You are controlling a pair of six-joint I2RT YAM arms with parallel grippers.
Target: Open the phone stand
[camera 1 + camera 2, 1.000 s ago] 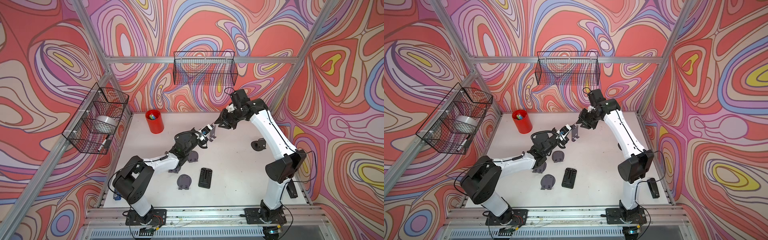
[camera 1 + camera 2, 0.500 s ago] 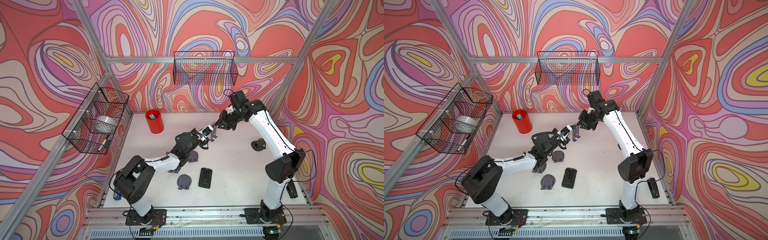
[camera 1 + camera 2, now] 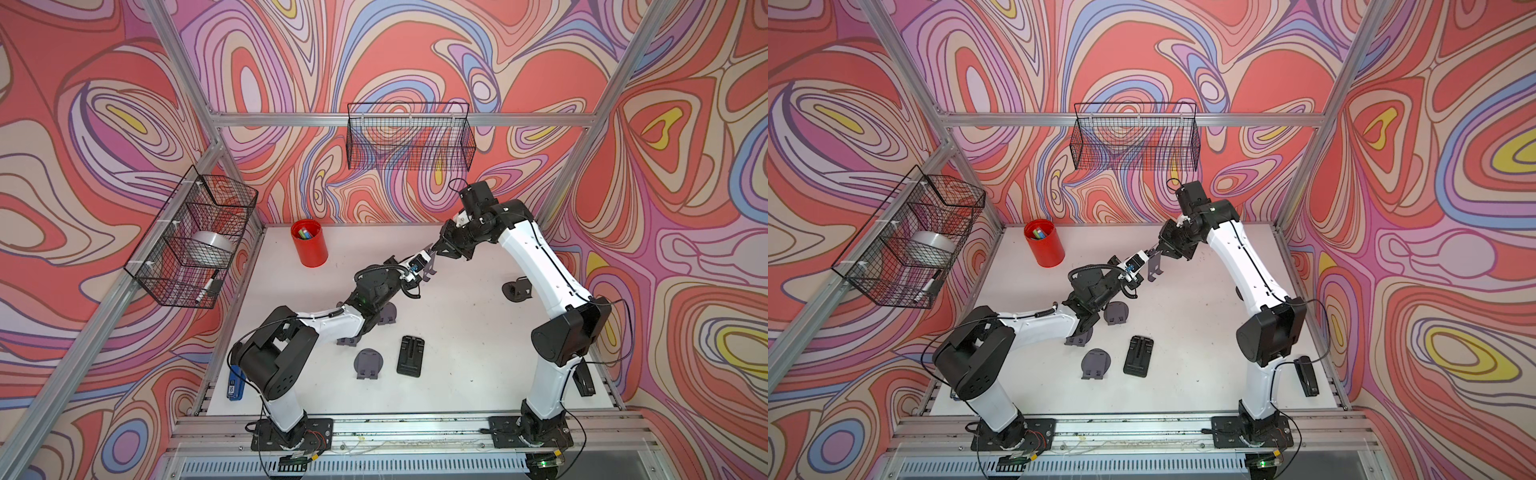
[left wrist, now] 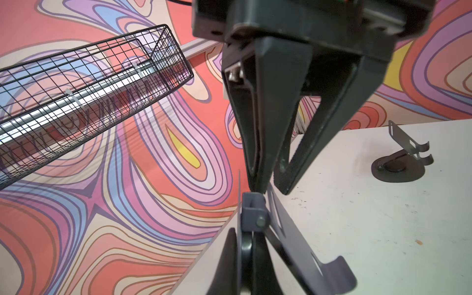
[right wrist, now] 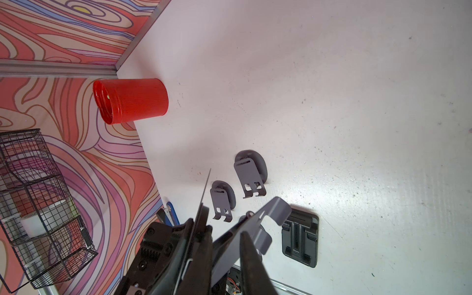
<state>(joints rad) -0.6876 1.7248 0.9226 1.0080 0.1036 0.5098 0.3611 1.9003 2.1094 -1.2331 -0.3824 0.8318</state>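
Swirly walls (image 3: 1142, 62), white desk (image 3: 1204, 340). Held above it, the phone stand (image 3: 1155, 269) sits clamped by its base (image 4: 246, 246) in the left end effector (image 3: 1137, 263). The right end effector (image 4: 269, 187) straddles its plate (image 4: 293, 237), jaws narrow, grip unclear. Unfolding step, I'd say: next, pinch and swing the plate open.

The left arm (image 3: 336, 322) and right arm (image 3: 536, 262) wear glossy white shells between bulky matte-black joint housings (image 3: 565, 332), trail looping black wiring and a black corrugated cable hose (image 3: 376, 268), sit on black screw-dotted base plates (image 3: 320, 428), and end in dark grey tapering gripper fingers (image 4: 275, 115) with finely ribbed inner faces.
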